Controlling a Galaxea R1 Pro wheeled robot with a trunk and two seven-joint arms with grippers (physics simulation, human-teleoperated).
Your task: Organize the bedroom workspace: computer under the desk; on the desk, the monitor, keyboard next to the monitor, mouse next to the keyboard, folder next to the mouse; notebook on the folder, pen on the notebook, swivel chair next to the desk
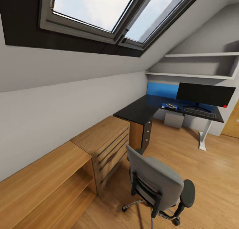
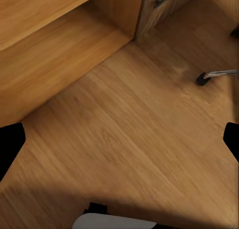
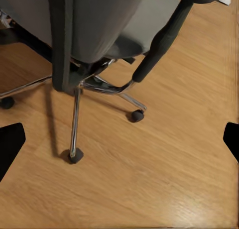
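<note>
The L-shaped table (image 1: 139,110) has a black top, a blue back panel, a white leg at its far end and black drawers with silver knobs at its near end. The wide black monitor (image 1: 205,94) stands upright near the back edge, a red dot at its lower corner. The keyboard (image 1: 200,113) lies just in front of it, along the front edge. The grey swivel chair (image 1: 158,186) stands on the wooden floor, well apart from the table, its back toward the camera.

Black fingertips (image 2: 10,144) frame each wrist view (plain, matte, no markings).
</note>
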